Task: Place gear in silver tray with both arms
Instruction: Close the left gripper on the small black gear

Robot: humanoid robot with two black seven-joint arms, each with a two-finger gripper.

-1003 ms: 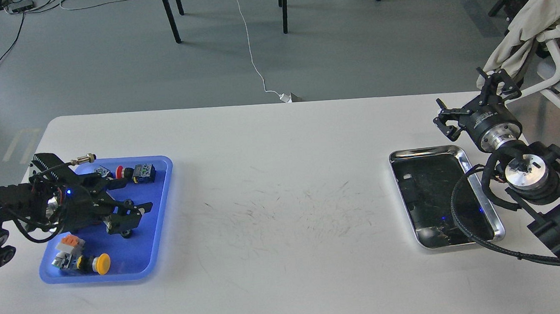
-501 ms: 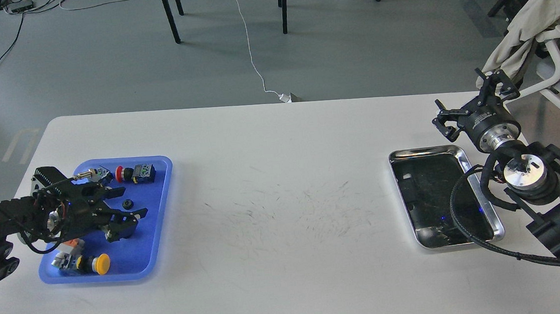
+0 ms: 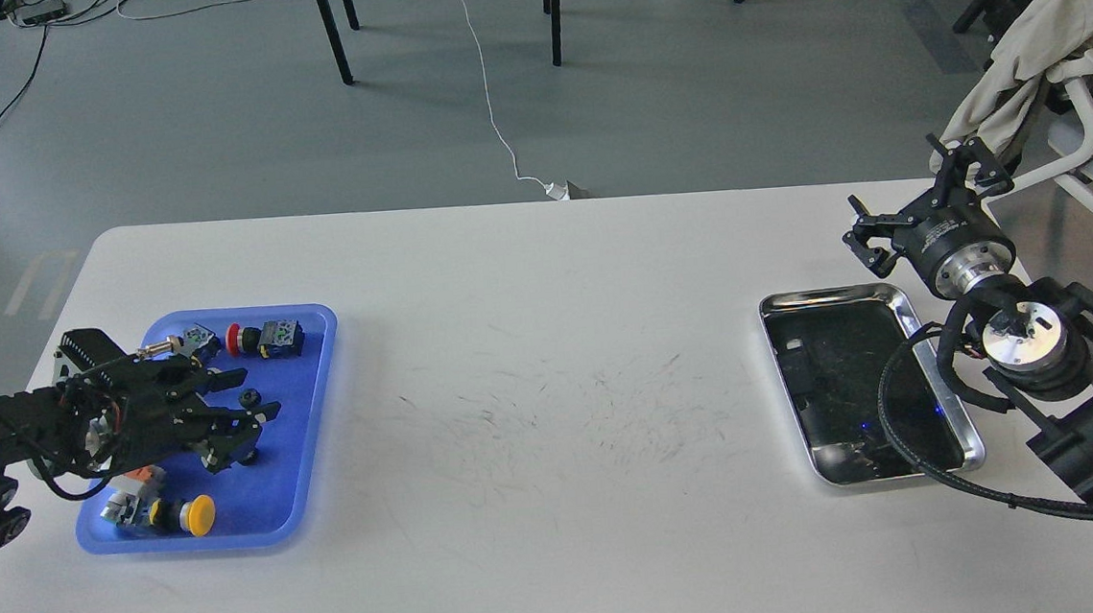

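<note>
Left tool [image 3: 245, 426] over blue tray [image 3: 310, 429], fingers flanking black gear [image 3: 248, 398].

Our left gripper [image 3: 239, 426] now sits lower and nearer to us over the blue tray [image 3: 310, 429] than a second ago, its fingers [image 3: 261, 412] drawn closer together. The small black gear [image 3: 248, 398], hidden under the fingers a second ago and lying in view between them half a second ago, now lies between them, close by the near finger.
</note>
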